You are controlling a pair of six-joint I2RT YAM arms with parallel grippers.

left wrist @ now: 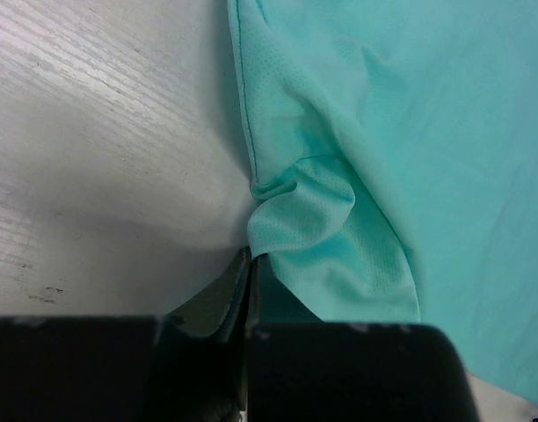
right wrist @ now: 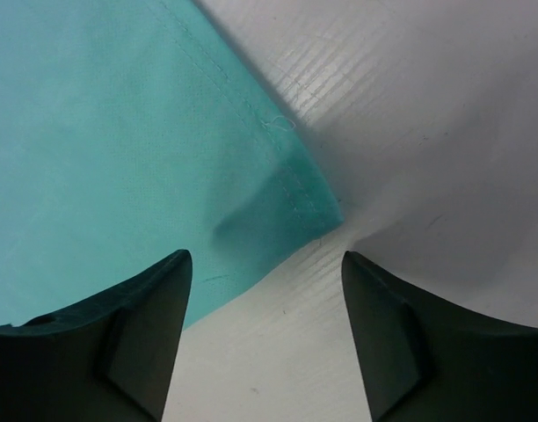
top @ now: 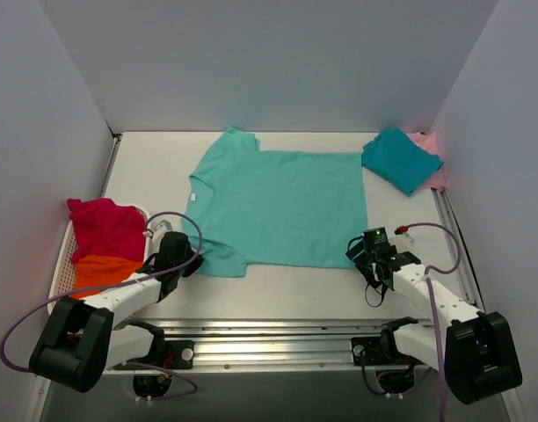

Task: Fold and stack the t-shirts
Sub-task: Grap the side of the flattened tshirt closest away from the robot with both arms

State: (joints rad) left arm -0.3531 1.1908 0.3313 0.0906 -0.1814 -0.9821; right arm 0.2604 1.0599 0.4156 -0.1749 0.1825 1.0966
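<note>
L gripper (left wrist: 250,286) is closed. Going by the pucker in the cloth at its tips, it looks to be pinching the edge of the mint shirt's (top: 278,207) near sleeve (left wrist: 330,246). R gripper (right wrist: 265,264) is wide open, fingers either side of the near hem corner (right wrist: 308,215), not touching it.

Mint shirt lies flat mid-table (top: 278,286), neck toward the L arm's side, hem toward the R. Teal shirt (top: 399,158) sits folded in the far-right corner on top of the pink shirt (top: 432,149). Red shirt (top: 105,227) and orange shirt (top: 102,271) are bunched in the basket (top: 65,268) at far L.

Step, as I read it: grasp phase of the mint shirt's 1st fold. L has its hold, R doesn't yet. Next you'd prob. lower R, close on that corner, then lift both ends together and carry the near edge over toward the far one. Keep the arms level and in pace or the cloth skews.

Hard to tell:
- How much cloth L really holds, since its finger bodies block the bottom of the wrist view.
- R's exact height above the table, though it's low.
- Pink shirt is mostly covered, so can't say how neatly it's folded.
- Basket is largely hidden under the red and orange shirts.
</note>
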